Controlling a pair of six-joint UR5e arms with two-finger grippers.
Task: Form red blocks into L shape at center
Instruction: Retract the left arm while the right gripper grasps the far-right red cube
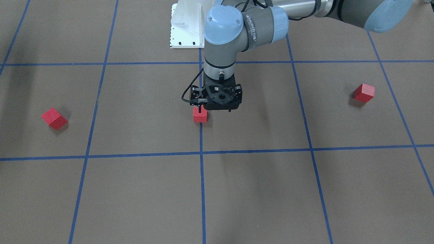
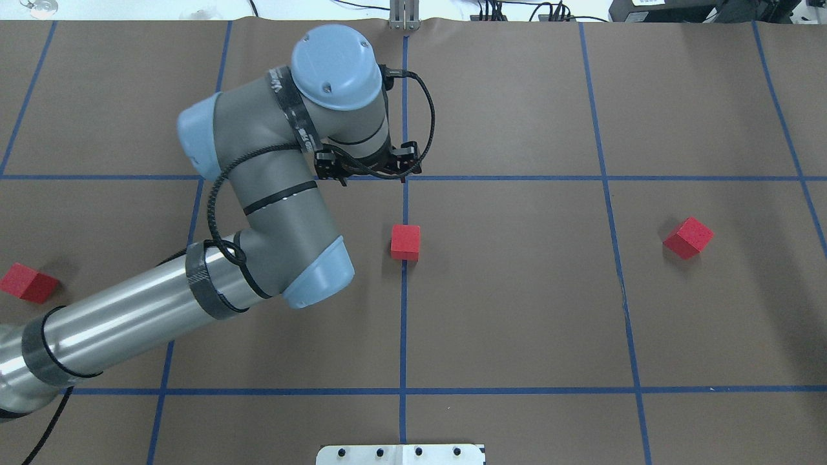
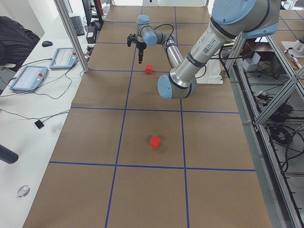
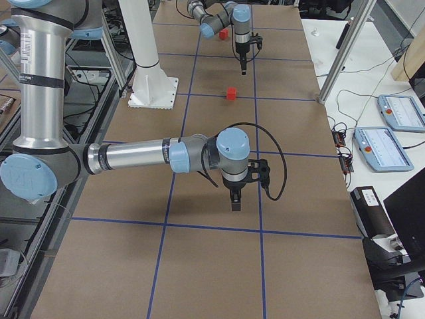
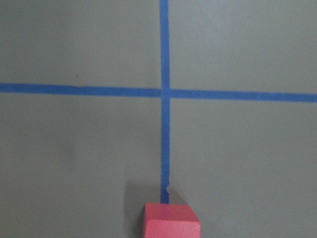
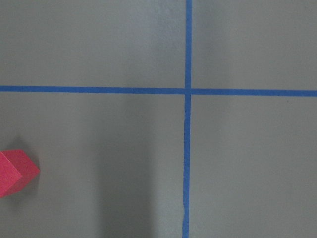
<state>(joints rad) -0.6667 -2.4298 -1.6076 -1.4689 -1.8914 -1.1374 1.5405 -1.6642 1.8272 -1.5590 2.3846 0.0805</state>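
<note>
Three plain, matte red cubes lie well apart on the brown floor (image 2: 517, 310). The middle block sits nearest the robot. The middle block (image 2: 405, 242) rests square on the blue tape line (image 2: 404, 323) at the center (image 2: 446, 278), and the right block (image 2: 688, 237) sits turned cornerwise. Just beyond the middle block, the left gripper (image 3: 140, 58) points straight down, clear of it. The right gripper (image 4: 236, 203) hangs downward too. The left one is open; whether the right one is open or closed cannot be told.

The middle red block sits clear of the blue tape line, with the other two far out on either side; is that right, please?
Not quite: the overhead exterior view shows the middle red block sitting on the blue tape line. The other two lie far out on either side.
</note>
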